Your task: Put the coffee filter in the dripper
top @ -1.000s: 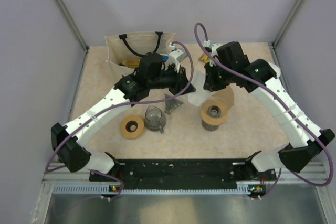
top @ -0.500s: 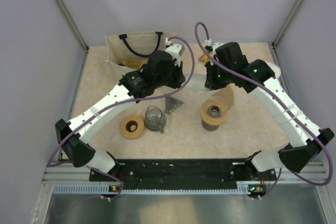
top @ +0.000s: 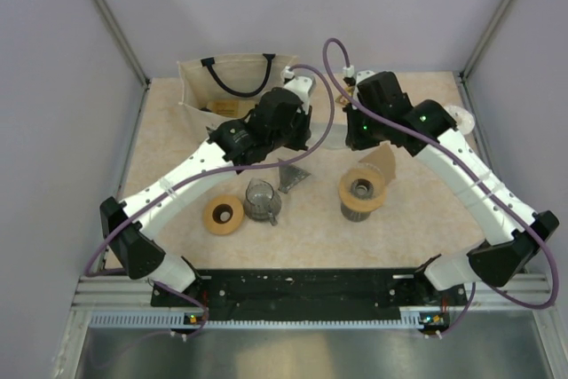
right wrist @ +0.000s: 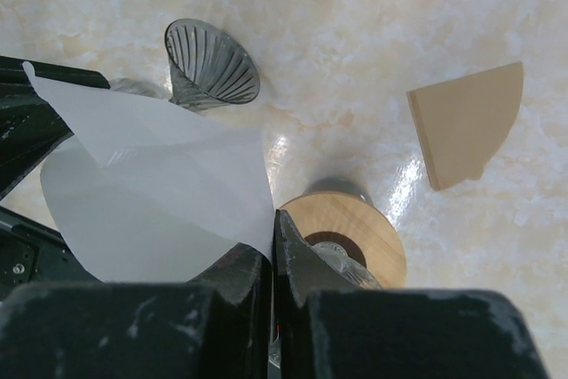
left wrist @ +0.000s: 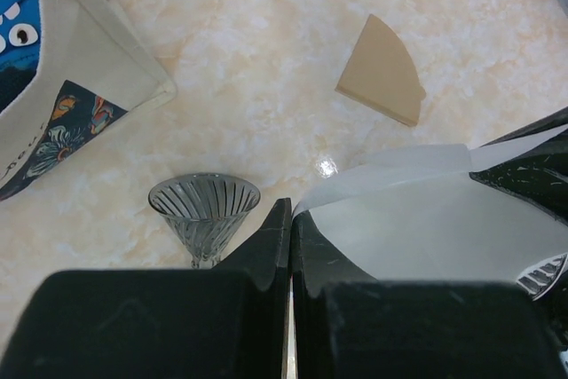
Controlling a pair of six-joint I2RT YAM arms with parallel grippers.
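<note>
**Left wrist view: both claws pinched on one sheet of filter paper**

The left claw (left wrist: 290, 212) has its two dark fingers pressed flat together. A corner of the white paper filter (left wrist: 417, 219) is nipped between the tips. The sheet fans away to that camera's right, clear of the table (left wrist: 248, 68), until its far edge meets the black body of the other arm.

Seen from the right wrist, the right claw (right wrist: 272, 222) is closed just as tightly on the opposite corner of the same sheet. The paper hangs in the air between the two claws.

Just past the right claw's tips stands the dripper (right wrist: 351, 235), a flat tan ring with a dark hole and a ribbed grey cone beneath. From above, it stands nearer the arm bases than the right claw does. The filter is held up behind it, not in it. A tan wedge (right wrist: 466, 122) lies flat on the table just behind the dripper.

A clear ribbed cone (left wrist: 204, 210) sits on the table near the left claw; I can't quite tell whether it is upright or lying over. Further out on the left arm's side are a glass cup (top: 261, 200) and, beside it, a second tan ring (top: 223, 215). A cloth tote bag (top: 226, 86) stands against the back wall on the left.
</note>
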